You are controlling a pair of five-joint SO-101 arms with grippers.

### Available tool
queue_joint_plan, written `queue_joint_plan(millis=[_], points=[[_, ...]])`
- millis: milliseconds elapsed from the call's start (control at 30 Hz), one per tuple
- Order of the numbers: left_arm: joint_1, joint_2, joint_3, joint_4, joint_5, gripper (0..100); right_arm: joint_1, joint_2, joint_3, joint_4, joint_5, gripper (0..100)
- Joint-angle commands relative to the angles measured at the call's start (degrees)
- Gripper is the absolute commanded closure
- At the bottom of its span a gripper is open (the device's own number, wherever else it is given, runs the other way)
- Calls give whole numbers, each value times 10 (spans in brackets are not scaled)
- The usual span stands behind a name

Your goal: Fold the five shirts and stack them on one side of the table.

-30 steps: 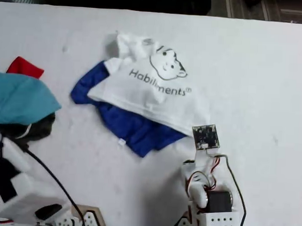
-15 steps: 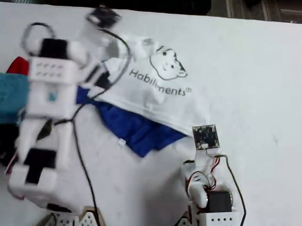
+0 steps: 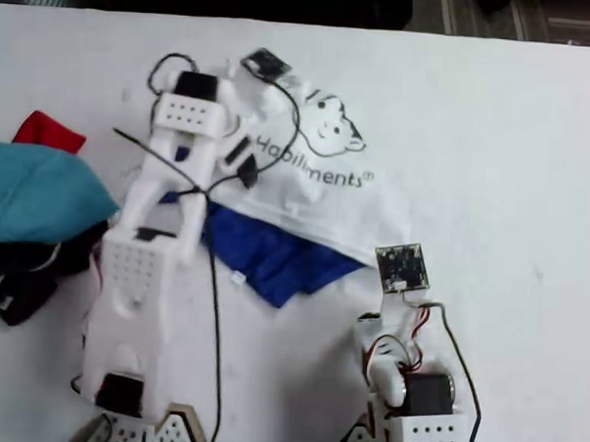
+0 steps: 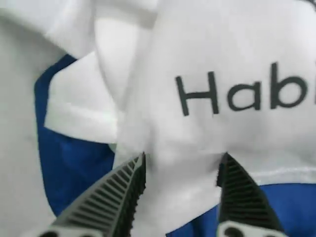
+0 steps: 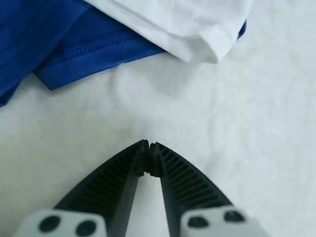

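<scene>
Over the table, from the high view: the white shirt [image 3: 316,188] lies crumpled on top of the blue shirt [image 3: 264,254], its long axis running from far-left to near-right; the left arm [image 3: 170,176] stretches out over its far-left end; the right arm [image 3: 405,382] sits back at the near edge, beside the shirt's near-right corner. Off to the side there's a heap: a teal shirt [image 3: 37,190] on top, with red and black cloth peeking out.

Left wrist view: the left gripper [image 4: 183,163] is released, jaws spread wide and holding nothing; white cloth lies right under the tips, blue showing at both sides. A straight drop and pinch looks like the move. The folded-over sleeve shows here; from above, the arm covers it.

Right wrist view: the right gripper [image 5: 148,147] is clenched on nothing, tips touching, over bare table [image 5: 256,148]; the white corner and blue hem lie ahead, clear of the tips. That gap is hidden from above by the wrist.
</scene>
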Motion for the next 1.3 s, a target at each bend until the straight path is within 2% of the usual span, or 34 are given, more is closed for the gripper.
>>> queue_joint_plan(millis=[0,33,67,200,467,633,767,967,1267], points=[[18,47,-126,55,-36,967,-1,-3,4,0,3,980],[22,60,-157,76,-48,989,-1,-3,4,0,3,980],[22,67,-181,93,-56,967,-1,-3,4,0,3,980],[8,36,-240,91,-57,979,-1,-3,4,0,3,980],[-10,-100,-253,91,-60,980,-1,-3,4,0,3,980],[-70,-211,-254,87,-58,980,-1,-3,4,0,3,980],[-163,-301,-254,58,-58,980,-1,-3,4,0,3,980],[-359,-398,-254,-54,-61,980,-1,-3,4,0,3,980],[-617,-423,-248,-165,-62,980,-1,-3,4,0,3,980]])
